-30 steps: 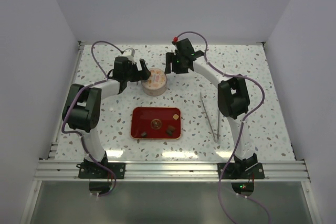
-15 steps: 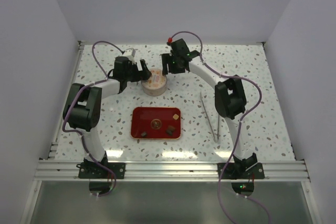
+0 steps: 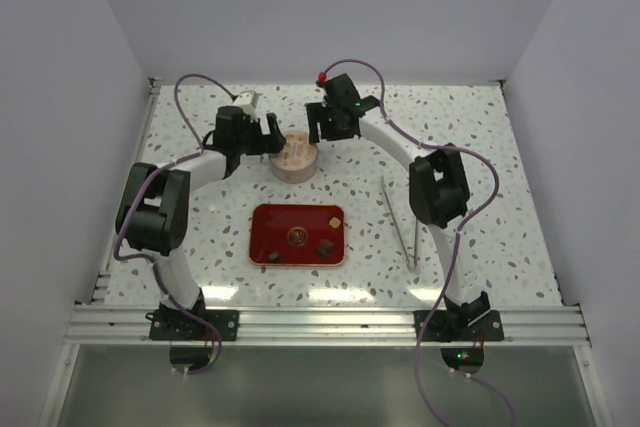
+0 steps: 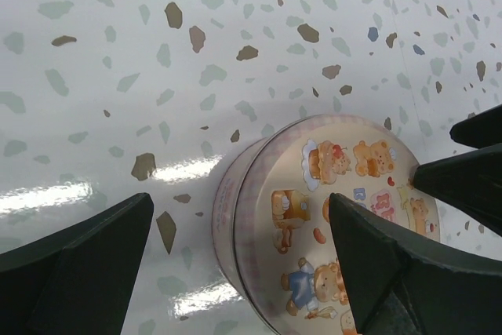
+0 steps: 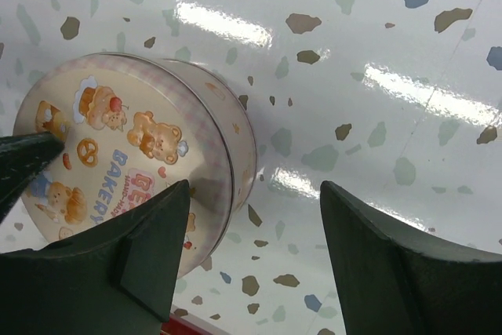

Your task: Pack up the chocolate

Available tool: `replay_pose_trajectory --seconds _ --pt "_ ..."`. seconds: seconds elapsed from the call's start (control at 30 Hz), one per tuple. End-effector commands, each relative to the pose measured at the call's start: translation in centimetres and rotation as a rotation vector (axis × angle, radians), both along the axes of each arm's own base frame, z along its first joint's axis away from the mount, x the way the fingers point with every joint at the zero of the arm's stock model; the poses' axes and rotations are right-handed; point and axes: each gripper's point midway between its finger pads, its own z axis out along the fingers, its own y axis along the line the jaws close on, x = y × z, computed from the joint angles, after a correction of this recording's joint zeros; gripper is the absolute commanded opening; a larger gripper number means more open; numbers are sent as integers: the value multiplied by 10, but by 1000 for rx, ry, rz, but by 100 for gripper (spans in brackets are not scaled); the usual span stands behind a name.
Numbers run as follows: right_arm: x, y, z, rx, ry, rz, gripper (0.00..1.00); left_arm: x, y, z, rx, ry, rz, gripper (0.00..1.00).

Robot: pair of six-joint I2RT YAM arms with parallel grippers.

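The round tin (image 3: 295,157) stands at the back middle of the table with its bear-printed lid on. A few tiny chocolate pieces lie on the red tray (image 3: 262,223): a light brown one (image 3: 334,221), a dark one (image 3: 325,246) and another dark one (image 3: 273,256). My left gripper (image 3: 271,137) is open at the tin's left rim; in the left wrist view it (image 4: 239,221) straddles the edge of the tin (image 4: 314,217). My right gripper (image 3: 323,129) is open at the tin's right rim; in the right wrist view it (image 5: 255,198) has one finger over the tin (image 5: 118,139).
Long metal tweezers (image 3: 400,219) lie right of the tray. A round dark piece (image 3: 297,236) sits at the tray's centre. The other arm's finger shows at the edge of each wrist view (image 4: 463,170) (image 5: 23,161). White walls close in the table on three sides.
My right gripper has moved left toward the tin's right side. My left gripper has stayed at the tin's left side.
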Motion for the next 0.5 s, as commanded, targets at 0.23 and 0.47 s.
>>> replay_pose_trajectory --seconds 0.23,0.47 --pt "1 -53 138 152 -211 -51 80 9 73 138 90 -259 175 100" --pt "-14 -154 149 61 -316 -209 80 -26 121 174 136 -300 289 100"
